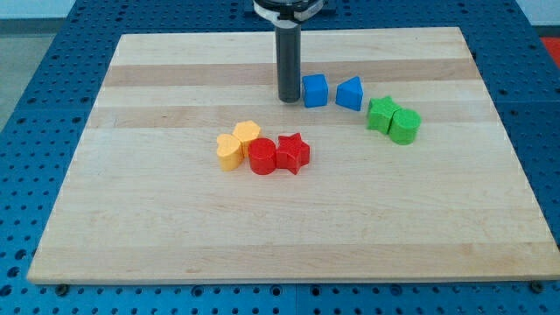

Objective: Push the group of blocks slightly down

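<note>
My tip (289,99) rests on the wooden board (157,236), just left of a blue cube-like block (315,90), nearly touching it. A second blue block, wedge-shaped (350,94), sits just to the right of the first. Further right are a green star-like block (381,115) and a green cylinder (405,126), touching each other. Below my tip, near the board's middle, a group lies together: a yellow heart (228,151), a yellow hexagonal block (248,134), a red cylinder (262,157) and a red star (293,154).
The board lies on a blue perforated table (35,105) that shows on all sides. The arm's rod (289,52) comes down from the view's top centre.
</note>
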Robot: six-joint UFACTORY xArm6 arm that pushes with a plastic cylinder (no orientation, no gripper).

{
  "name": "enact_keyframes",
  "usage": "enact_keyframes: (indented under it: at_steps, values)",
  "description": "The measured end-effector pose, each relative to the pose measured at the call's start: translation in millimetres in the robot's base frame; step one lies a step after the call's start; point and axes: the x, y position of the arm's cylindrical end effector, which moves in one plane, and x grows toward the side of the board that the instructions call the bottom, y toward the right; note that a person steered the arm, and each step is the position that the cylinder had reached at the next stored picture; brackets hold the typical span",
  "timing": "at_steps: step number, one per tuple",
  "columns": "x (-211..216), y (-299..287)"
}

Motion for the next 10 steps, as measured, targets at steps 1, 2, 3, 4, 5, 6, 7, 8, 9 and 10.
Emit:
enact_keyframes:
  at_steps: [1, 2, 3, 4, 5, 6, 7, 8, 9, 10]
  values:
    - [-23.8, 25.0]
    - [-26.4, 26.3]
    - [-26.4, 19.1]
    - [-26.4, -23.1]
    - [-26.4, -69.4]
    - [-26.4, -90.2]
    - [-10.1, -90.2]
    - [43.7, -90.2]
    - [68.4, -90.3]
    - [68.4, -90.4]
